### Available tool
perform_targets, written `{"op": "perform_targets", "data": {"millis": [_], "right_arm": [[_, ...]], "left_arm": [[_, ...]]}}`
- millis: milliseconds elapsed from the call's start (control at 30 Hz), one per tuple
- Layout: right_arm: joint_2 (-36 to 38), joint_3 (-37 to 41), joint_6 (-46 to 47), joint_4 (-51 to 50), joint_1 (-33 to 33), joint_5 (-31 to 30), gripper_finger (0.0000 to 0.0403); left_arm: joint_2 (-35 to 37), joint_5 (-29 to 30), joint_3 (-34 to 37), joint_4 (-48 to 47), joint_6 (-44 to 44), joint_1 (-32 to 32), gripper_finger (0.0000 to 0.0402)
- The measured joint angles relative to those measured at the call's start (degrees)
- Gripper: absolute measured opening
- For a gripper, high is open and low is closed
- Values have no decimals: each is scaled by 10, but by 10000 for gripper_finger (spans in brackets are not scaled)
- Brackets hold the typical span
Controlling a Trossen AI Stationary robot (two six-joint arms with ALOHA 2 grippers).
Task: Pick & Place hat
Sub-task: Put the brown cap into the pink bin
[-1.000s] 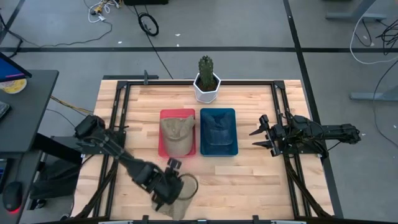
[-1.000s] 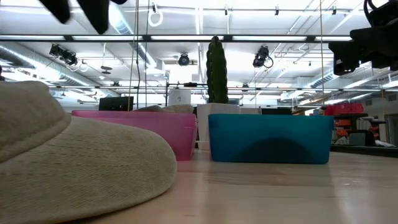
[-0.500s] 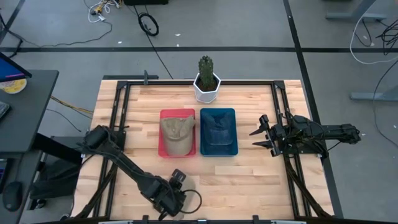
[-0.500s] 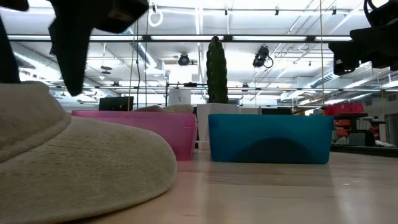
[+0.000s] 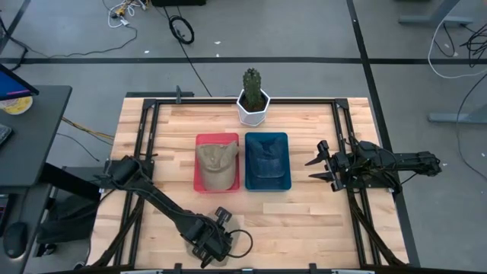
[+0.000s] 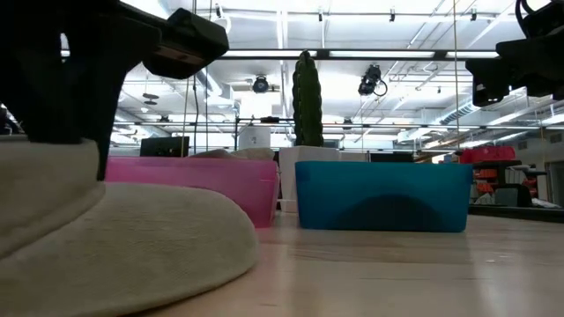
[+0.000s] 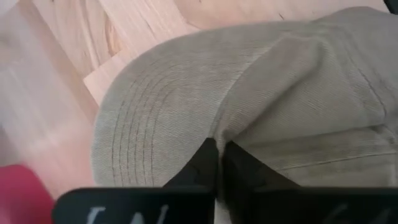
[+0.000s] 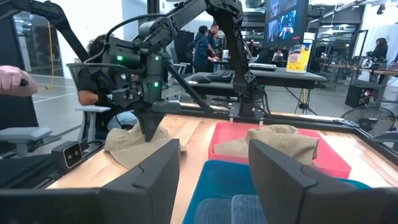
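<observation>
A beige hat (image 7: pixel 267 81) lies flat on the table near its front edge, left of the middle. It fills the left foreground of the low view (image 6: pixel 115 246) and also shows in the right wrist view (image 8: pixel 127 142). My left gripper (image 5: pixel 214 243) stands on it, shut on the hat (image 7: pixel 216 144). In the high view the gripper hides most of the hat. My right gripper (image 5: pixel 319 169) hovers open at the table's right side, holding nothing. My left gripper pinches the hat where the brim meets the crown (image 7: pixel 214 132), with the cloth caught between the two fingers. The fingers (image 8: pixel 149 132) come from above and point down. The hat still lies on the table, brim and crown both resting on the wood.
A red bin (image 5: pixel 201 183) holding another beige hat (image 5: pixel 217 162) and a blue bin (image 5: pixel 266 185) holding a blue hat stand side by side at the table's middle. A cactus in a white pot (image 5: pixel 253 99) stands at the far edge. People sit at desks beyond the table.
My left gripper has moved toward the table's near edge and come down onto the beige hat. It now hides the hat in the high view. The hat's crown is pressed down under it, and the brim has bulged a little.
</observation>
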State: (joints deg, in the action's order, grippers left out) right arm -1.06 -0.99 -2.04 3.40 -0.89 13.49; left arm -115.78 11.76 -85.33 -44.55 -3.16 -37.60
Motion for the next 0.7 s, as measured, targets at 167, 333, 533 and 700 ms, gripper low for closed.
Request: {"op": "perform_targets", "data": {"millis": [167, 333, 533, 700], "right_arm": [[0, 0, 0, 0, 0, 0, 194], [0, 0, 0, 0, 0, 0, 194], [0, 0, 0, 0, 0, 0, 194], [0, 0, 0, 0, 0, 0, 194]], "left_arm": [[-1, 8, -17, -23, -12, -2, 7], [4, 86, -70, -136, -41, -6, 5], [15, 153, -143, -267, -84, 0, 5], [52, 205, -163, -305, -97, 15, 4]]}}
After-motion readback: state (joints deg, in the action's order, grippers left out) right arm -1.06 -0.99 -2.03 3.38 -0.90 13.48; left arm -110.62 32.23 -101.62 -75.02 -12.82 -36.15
